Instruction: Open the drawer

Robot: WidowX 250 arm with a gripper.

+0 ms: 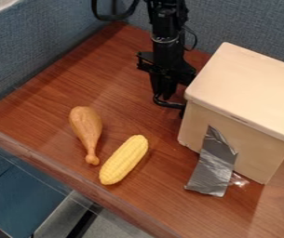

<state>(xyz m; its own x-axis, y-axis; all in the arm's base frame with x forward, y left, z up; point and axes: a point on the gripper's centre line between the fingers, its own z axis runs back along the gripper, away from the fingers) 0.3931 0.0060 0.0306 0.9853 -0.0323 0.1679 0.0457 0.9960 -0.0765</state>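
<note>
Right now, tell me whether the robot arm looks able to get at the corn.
Probably yes: the corn lies uncovered, with the drumstick beside it rather than on it, and the wooden box stands off to one side of the line from the arm.

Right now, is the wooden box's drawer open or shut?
Looks shut: the drawer front sits right beneath the box's top, with nothing pulled out.

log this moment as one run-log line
pincer beside box | drawer looks shut | tape on front | drumstick beside corn
</note>
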